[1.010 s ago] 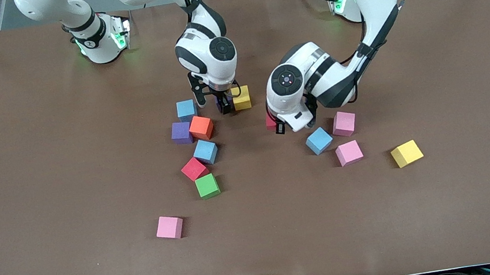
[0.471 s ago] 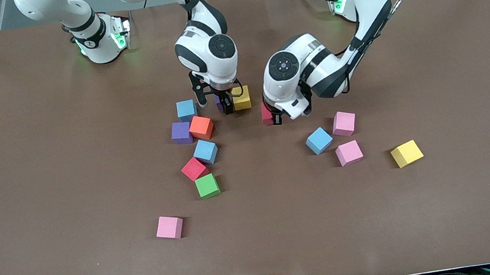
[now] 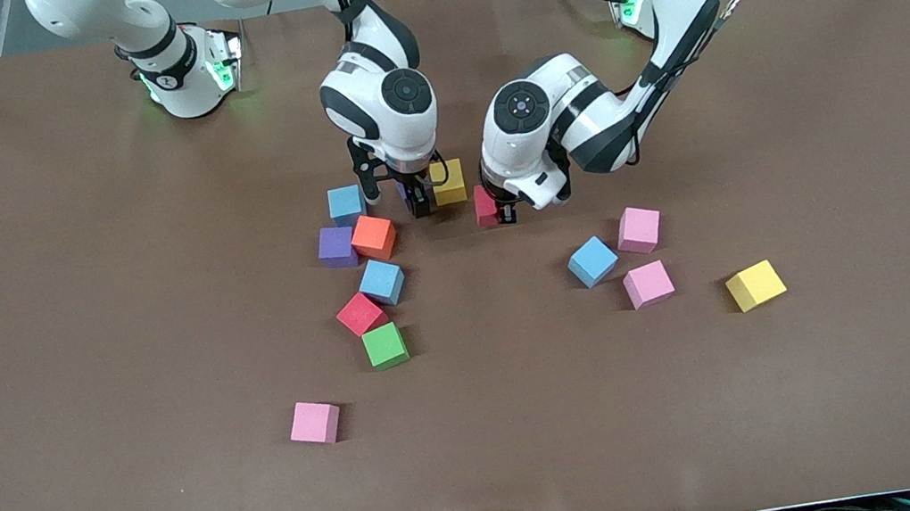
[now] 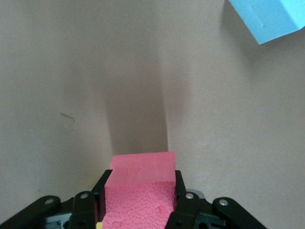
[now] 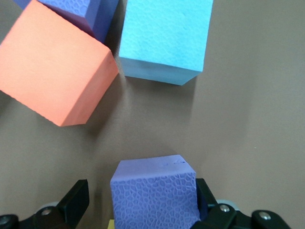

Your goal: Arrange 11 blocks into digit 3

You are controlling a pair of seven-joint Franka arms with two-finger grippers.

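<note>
While the left gripper [image 4: 139,188] is clamped on one red foam cube [image 4: 140,174], the right gripper [image 5: 143,195] straddles one purple foam cube [image 5: 152,191], one finger [image 5: 76,200] standing clear of it.
Fourteen cubes occupy the middle of the brown table [image 3: 72,349], counting both: three blue cubes [image 3: 345,204], three pink cubes [image 3: 639,229], two yellow cubes [image 3: 754,285], two purple, two red, one orange cube [image 3: 373,237] and one green cube [image 3: 385,345]. The straddled purple cube sits just beside a yellow one.

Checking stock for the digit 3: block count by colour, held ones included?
blue blocks: 3
pink blocks: 3
purple blocks: 2
red blocks: 2
yellow blocks: 2
orange blocks: 1
green blocks: 1
Total: 14
</note>
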